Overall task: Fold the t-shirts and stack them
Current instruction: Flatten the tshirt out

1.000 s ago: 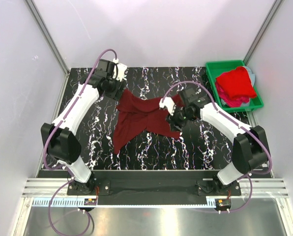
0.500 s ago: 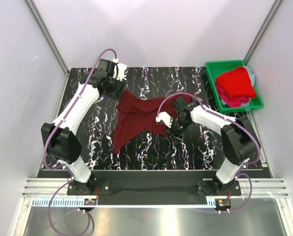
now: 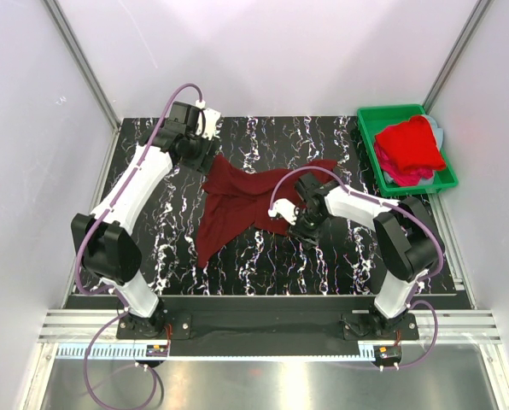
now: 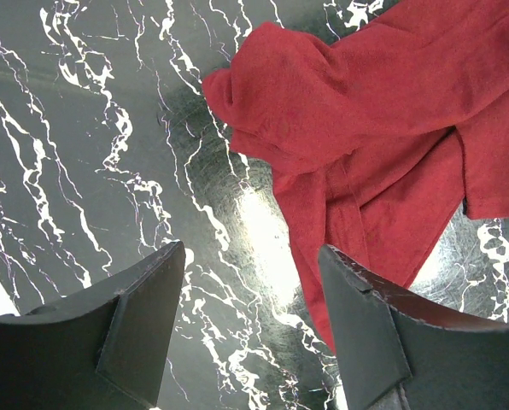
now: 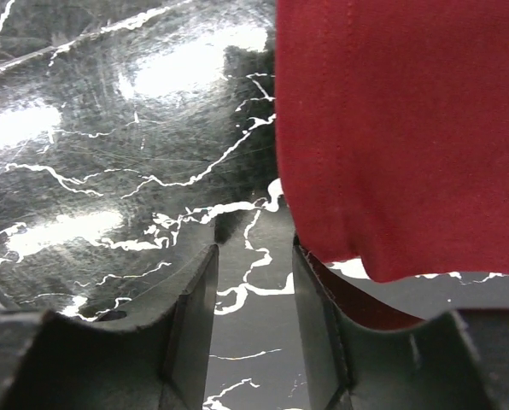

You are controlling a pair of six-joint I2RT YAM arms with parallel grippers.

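Observation:
A dark maroon t-shirt (image 3: 237, 205) lies crumpled on the black marbled table (image 3: 152, 248), one sleeve spread to the right. My left gripper (image 3: 205, 155) is open and empty at the shirt's far left corner. In the left wrist view the left gripper (image 4: 250, 299) hangs above bare table, with the shirt (image 4: 365, 111) beside its right finger. My right gripper (image 3: 301, 224) is open at the shirt's near right edge. In the right wrist view the right gripper (image 5: 253, 299) has only table between its jaws, and the shirt's hem (image 5: 400, 128) lies over the right finger (image 5: 318, 325).
A green plastic bin (image 3: 367, 128) stands at the far right. It holds a bright red t-shirt (image 3: 411, 141) on top of a pink-magenta one (image 3: 408, 177). Metal frame posts rise at both far corners.
My right gripper has moved down and nearer, from over the shirt's right part to its near right edge. The right sleeve now lies uncovered. The left arm has not moved.

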